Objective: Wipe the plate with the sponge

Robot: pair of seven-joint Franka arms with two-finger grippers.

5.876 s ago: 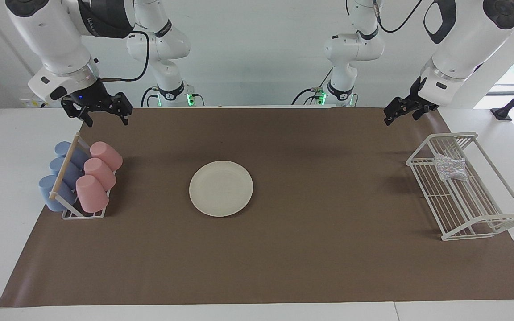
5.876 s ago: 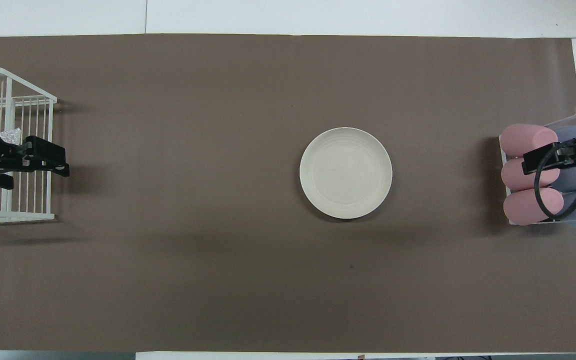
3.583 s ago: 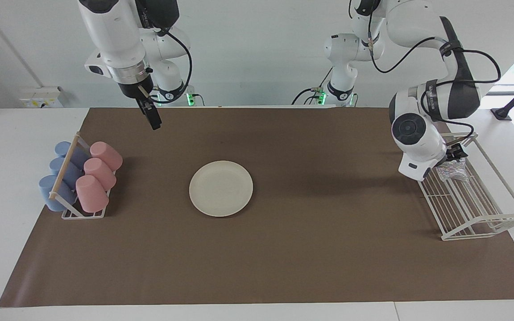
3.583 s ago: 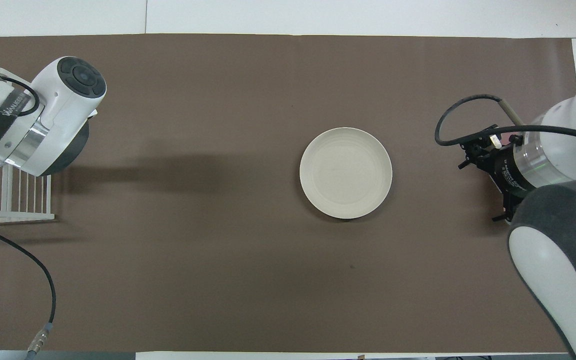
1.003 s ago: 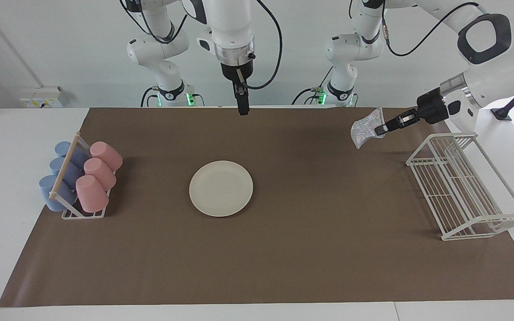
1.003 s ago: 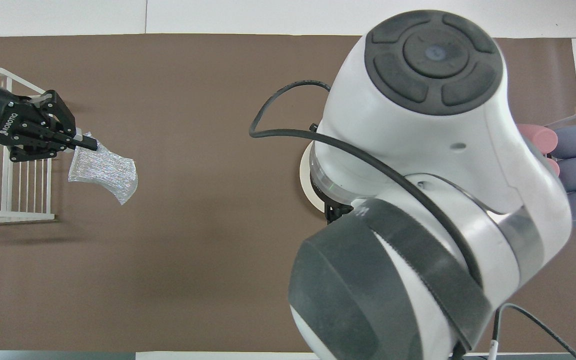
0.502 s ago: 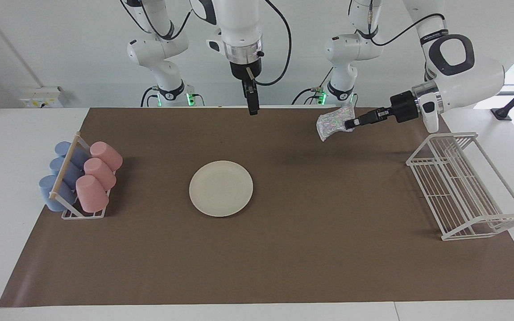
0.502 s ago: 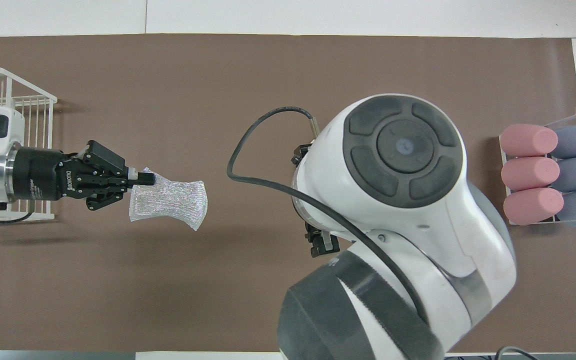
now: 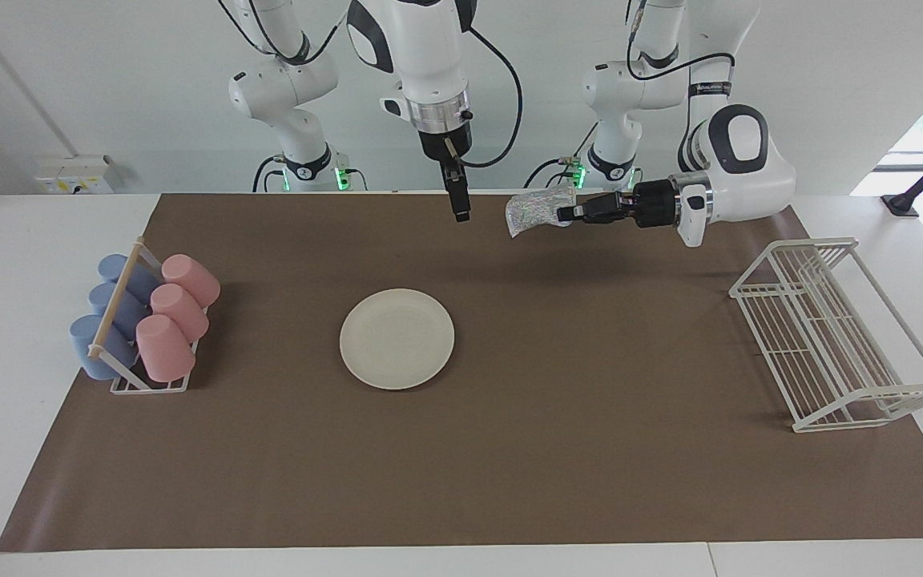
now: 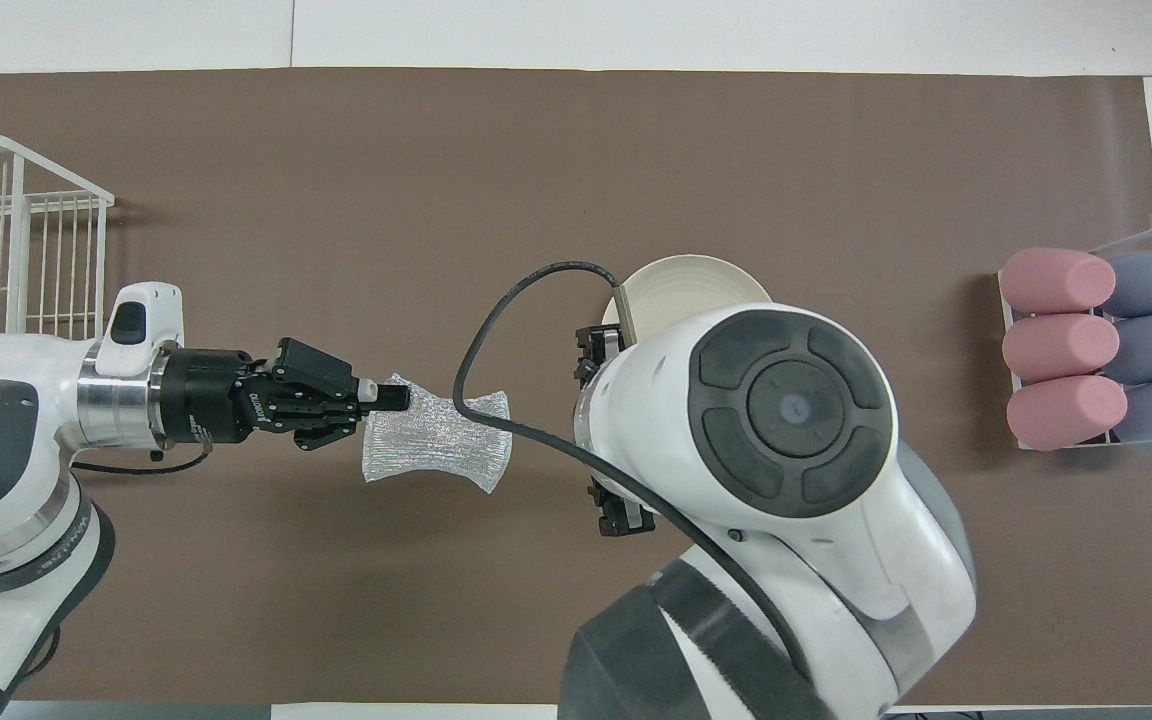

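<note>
1. Sponge (image 9: 540,210) first: I saw it pinched by one edge in my left gripper (image 9: 566,214), whose fingertips were clamped tight on it, the rest of the pad hanging free in the air.
2. My left arm reached in level over the brown mat (image 9: 590,449), holding the sponge above bare mat, toward the left arm's end of the table from the plate (image 9: 397,338).
3. That plate lay flat on the mat around mid-table, with nothing on it.
4. My right gripper (image 9: 461,210) hung pointing down over the mat, just beside the sponge and apart from it, its fingers spread wide and holding nothing.
5. At the left arm's end stood a white wire rack (image 9: 838,336); at the right arm's end, a holder of pink and blue cups (image 9: 145,316).
</note>
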